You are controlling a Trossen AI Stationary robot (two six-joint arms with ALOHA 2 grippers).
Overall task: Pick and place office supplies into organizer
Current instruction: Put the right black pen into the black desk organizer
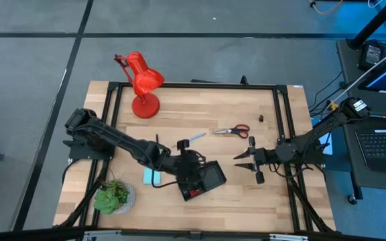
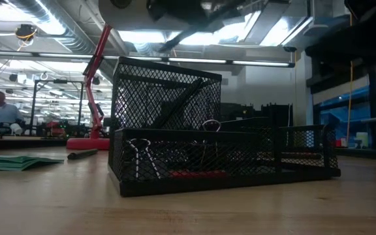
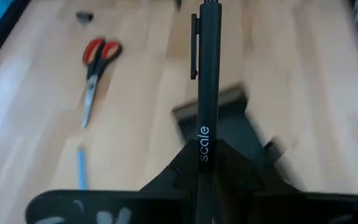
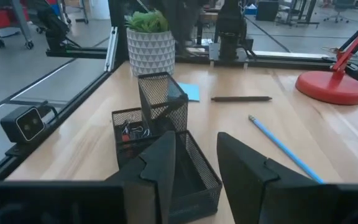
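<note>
The left end effector (image 3: 199, 186) is gripping a black pen (image 3: 206, 81) by its lower barrel, clamped narrow around it, and is hovering directly above the black mesh organizer (image 1: 203, 179), near the front edge of the desk (image 1: 200, 114). The pen is sticking out well past the fingertips, so a small tilt could be swinging its far tip against the organizer's tall mesh cup (image 4: 160, 96) instead of into the opening; that would push the light organizer across the wood or knock the pen askew. Releasing too high could also be letting the pen bounce out over the low wall.

The right end effector (image 4: 194, 165) is waiting just right of the organizer with its fingers partly open and empty, close enough that a sideways shove of the organizer could be reaching it.

Binder clips (image 2: 139, 156) and a small red piece (image 2: 198, 173) are already lying inside. Beyond the organizer are lying the red-handled scissors (image 1: 232, 130), a light blue pen (image 1: 194, 138) and another black pen (image 4: 241, 98); a light blue notepad (image 1: 152, 176) is sitting just left of it.
</note>
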